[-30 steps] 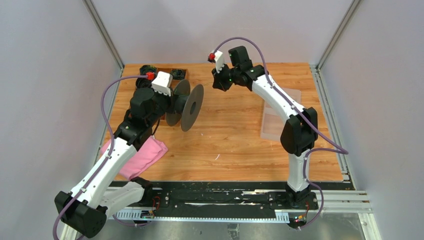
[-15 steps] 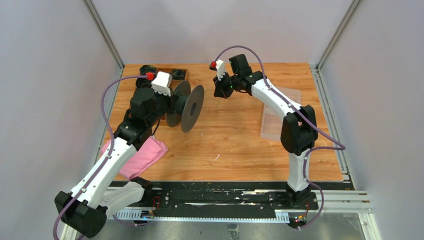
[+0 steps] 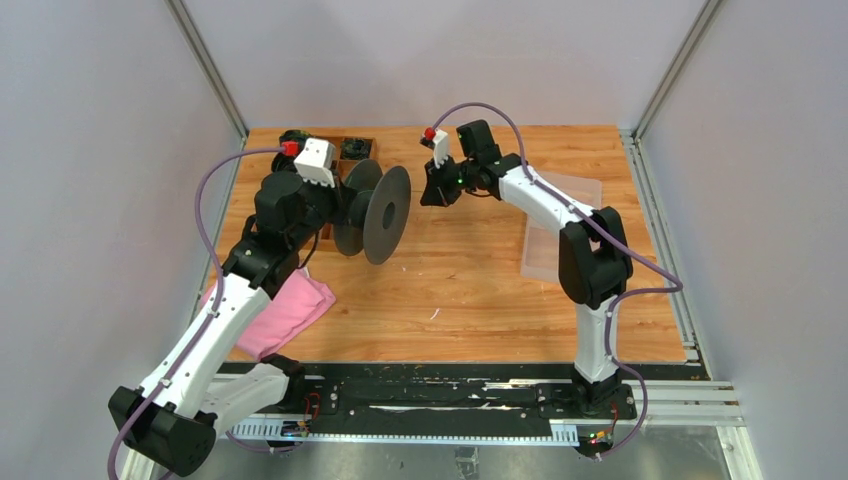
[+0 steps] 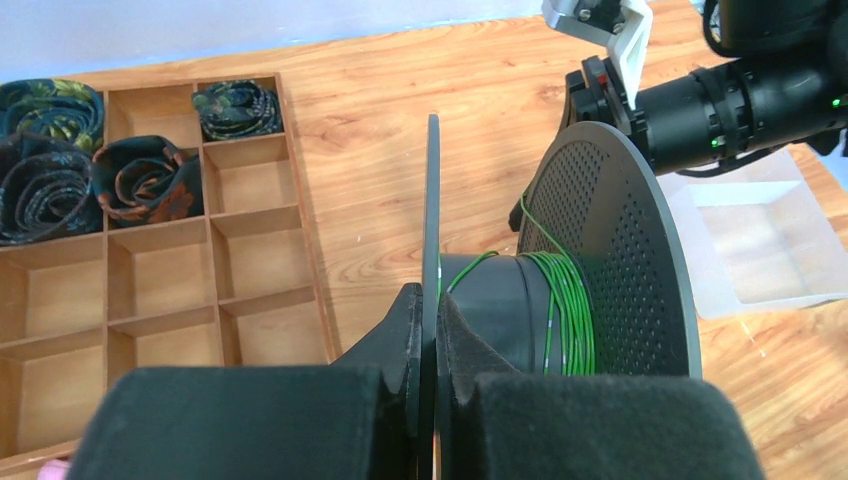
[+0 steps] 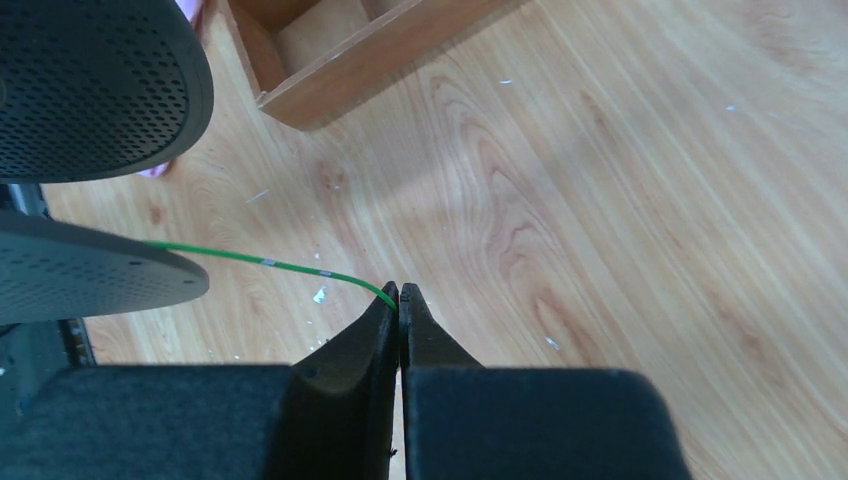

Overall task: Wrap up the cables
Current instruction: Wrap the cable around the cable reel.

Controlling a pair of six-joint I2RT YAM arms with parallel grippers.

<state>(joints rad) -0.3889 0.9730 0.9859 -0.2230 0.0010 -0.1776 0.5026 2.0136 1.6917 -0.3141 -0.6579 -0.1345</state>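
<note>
A black spool (image 3: 385,213) with two perforated round flanges is held up over the table's back left. My left gripper (image 4: 430,300) is shut on its thin near flange (image 4: 433,190), one finger on each face. Green cable (image 4: 565,300) is wound in several turns round the hub, close to the far flange (image 4: 610,250). My right gripper (image 5: 399,295) is shut on the free end of the cable (image 5: 270,263), which runs left from the fingertips to the spool. In the top view the right gripper (image 3: 432,193) hangs just right of the spool.
A wooden compartment tray (image 4: 212,222) holding rolled ties (image 4: 140,180) sits behind and left of the spool. A pink cloth (image 3: 285,310) lies under the left arm. A clear plastic tray (image 3: 550,250) lies on the table under the right arm.
My right gripper has come forward and down towards the spool, still holding the cable end. The left arm has kept the spool almost still.
</note>
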